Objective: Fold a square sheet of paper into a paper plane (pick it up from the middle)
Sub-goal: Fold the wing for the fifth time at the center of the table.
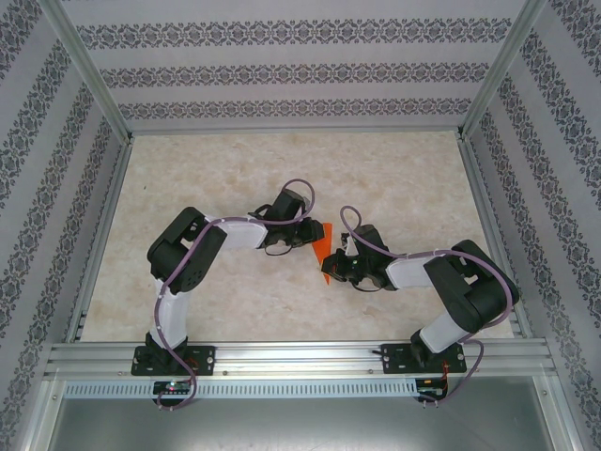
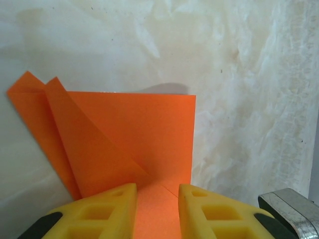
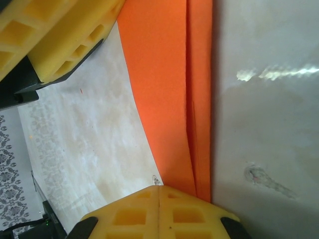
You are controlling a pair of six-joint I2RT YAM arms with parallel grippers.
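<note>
Orange paper (image 2: 149,129) touched by clenched right gripper (image 3: 159,190); left gripper (image 2: 157,189), jaws parted astride it, best closed squarely, layers kept aligned.

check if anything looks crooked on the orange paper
Yes. On the orange paper, the folded layers do not line up: in the left wrist view two separate pointed tips stick out at its top left corner, one offset beside the other.

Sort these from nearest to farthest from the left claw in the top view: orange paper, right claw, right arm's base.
1. orange paper, right beside the left claw.
2. right claw, just beyond the paper.
3. right arm's base, far off, bottom right.
</note>
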